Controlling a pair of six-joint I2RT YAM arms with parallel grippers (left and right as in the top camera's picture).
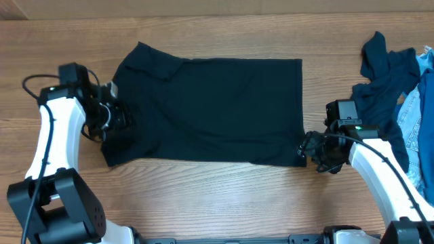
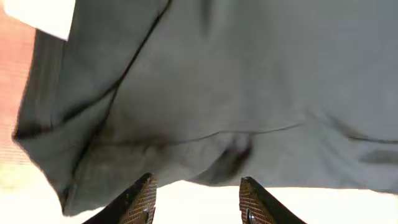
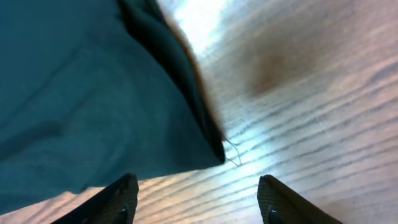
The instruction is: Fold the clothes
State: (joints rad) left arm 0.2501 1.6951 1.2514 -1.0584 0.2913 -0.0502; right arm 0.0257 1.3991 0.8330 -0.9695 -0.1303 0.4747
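Note:
The near-black navy T-shirt (image 1: 210, 108) lies spread flat across the middle of the wooden table. My left gripper (image 1: 116, 116) is at the shirt's left edge, near the lower left corner; its fingers (image 2: 198, 199) are open with the shirt's hem (image 2: 205, 112) just beyond the tips. My right gripper (image 1: 308, 147) is at the shirt's lower right corner; its fingers (image 3: 198, 200) are open and empty, with the shirt corner (image 3: 124, 112) and a loose thread just ahead of them.
A rumpled dark blue garment (image 1: 386, 74) and pale blue denim (image 1: 417, 129) are piled at the table's right edge, behind my right arm. A small white tag (image 2: 43, 15) shows at the top left of the left wrist view.

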